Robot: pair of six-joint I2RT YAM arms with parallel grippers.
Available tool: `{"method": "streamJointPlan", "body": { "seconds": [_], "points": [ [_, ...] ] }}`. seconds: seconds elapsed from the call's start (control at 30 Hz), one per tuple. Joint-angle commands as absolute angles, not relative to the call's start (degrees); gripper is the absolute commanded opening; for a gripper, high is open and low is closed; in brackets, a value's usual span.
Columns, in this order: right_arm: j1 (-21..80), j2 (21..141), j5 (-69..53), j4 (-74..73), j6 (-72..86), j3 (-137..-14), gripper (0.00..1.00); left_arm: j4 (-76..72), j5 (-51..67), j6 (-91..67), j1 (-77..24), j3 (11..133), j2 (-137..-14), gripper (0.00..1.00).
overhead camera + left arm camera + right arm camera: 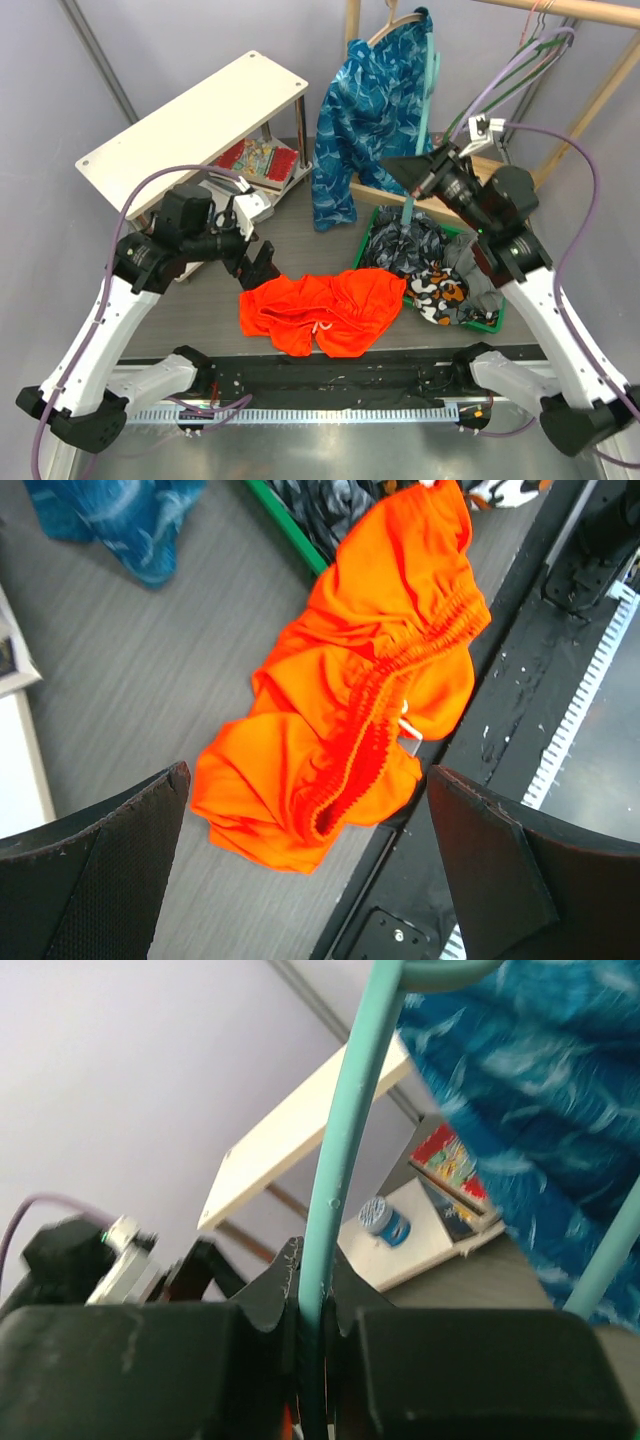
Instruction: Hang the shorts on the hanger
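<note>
The orange-red shorts [325,310] lie crumpled on the grey table near its front edge. In the left wrist view they [360,680] show their gathered waistband and a bit of white drawstring. My left gripper [252,263] is open and empty, hovering well above and behind the shorts' left end; the left wrist view [308,780] has the shorts between its spread fingers. My right gripper [415,172] is shut on a thin bar of the teal hanger [345,1130] and holds it in the air, right of the blue garment. The bar [408,213] hangs down below the jaws.
A blue leaf-patterned garment [370,110] hangs from a wooden rack [590,10] at the back. A green tray [494,322] of dark patterned clothes sits right of the shorts. A white shelf board [190,120] and a box of small items [260,160] stand at back left.
</note>
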State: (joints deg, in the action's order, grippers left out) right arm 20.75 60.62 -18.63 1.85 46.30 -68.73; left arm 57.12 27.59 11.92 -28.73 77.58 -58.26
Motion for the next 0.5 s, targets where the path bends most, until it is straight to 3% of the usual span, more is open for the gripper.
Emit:
{"method": "streamJointPlan", "body": {
  "seconds": [0.0,0.23,0.47],
  "points": [
    [22.06,48.38,-22.23,-3.85,39.30,-62.51,0.01,53.97,30.66,10.20,-28.48,74.37,-53.97,1.00],
    [22.06,36.40,-44.87,-16.32,25.59,-51.60,0.01,50.36,36.37,6.41,-26.64,70.67,-51.15,1.00],
    [22.06,35.06,-61.15,-27.59,15.74,-47.47,0.01,53.53,38.33,21.26,-26.28,71.81,-47.38,1.00]
  ]
}}
